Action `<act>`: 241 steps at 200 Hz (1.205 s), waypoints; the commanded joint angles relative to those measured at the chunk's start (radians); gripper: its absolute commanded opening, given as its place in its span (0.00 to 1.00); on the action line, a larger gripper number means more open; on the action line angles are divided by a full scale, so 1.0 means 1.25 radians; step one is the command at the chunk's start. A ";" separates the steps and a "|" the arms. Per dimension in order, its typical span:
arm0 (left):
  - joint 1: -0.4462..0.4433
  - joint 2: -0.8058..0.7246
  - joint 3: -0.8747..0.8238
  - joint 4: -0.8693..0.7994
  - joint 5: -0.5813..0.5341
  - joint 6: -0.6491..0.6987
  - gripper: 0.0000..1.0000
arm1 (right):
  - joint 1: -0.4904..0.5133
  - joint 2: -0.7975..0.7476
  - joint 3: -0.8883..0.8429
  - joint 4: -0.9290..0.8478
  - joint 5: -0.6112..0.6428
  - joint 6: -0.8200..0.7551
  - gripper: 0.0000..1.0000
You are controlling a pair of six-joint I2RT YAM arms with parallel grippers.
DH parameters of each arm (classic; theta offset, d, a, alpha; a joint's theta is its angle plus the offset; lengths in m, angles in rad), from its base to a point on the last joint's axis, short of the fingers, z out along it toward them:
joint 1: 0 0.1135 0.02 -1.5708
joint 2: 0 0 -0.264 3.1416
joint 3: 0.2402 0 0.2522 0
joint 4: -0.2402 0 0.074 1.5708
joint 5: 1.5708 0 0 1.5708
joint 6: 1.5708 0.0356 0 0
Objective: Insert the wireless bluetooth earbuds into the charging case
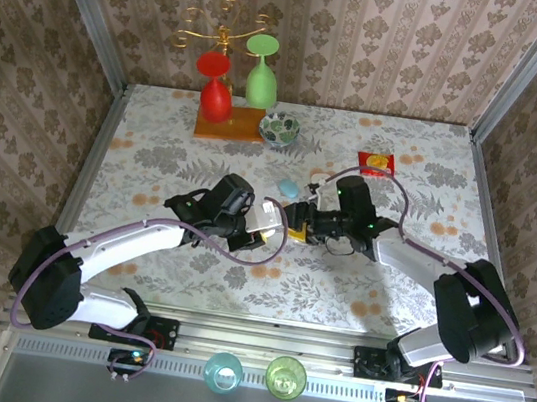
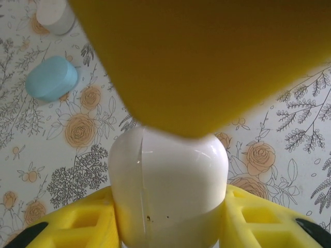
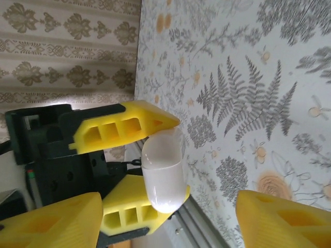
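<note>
Floral-patterned bench [image 1: 156, 144], red wine glass [image 1: 216, 92] and green wine glass [image 1: 261, 79] by a gold rack [image 1: 213, 31] on a wooden base [image 1: 229, 126], patterned bowl [image 1: 279, 129] just beside it, red packet [image 1: 377, 163] far right, teal cup [image 1: 223, 371] and green cup [image 1: 286, 377] at the near edge

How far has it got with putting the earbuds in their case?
Early days. Done: the left gripper holds the white case clamped, off the table. In hand: the right gripper, jaws apart, sits right beside it. Left: the case looks shut along its seam, so opening it and seating the earbuds both remain.
</note>
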 commanded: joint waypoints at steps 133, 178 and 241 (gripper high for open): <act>0.008 -0.077 -0.024 0.157 0.003 -0.054 0.86 | -0.013 0.027 0.048 0.049 -0.014 -0.022 0.12; 0.095 -0.159 -0.083 0.349 0.084 -0.364 1.00 | -0.101 -0.079 0.030 0.056 0.040 -0.145 0.05; 0.181 -0.165 -0.215 0.774 0.321 -0.693 0.98 | -0.137 -0.225 0.033 0.202 -0.011 -0.227 0.02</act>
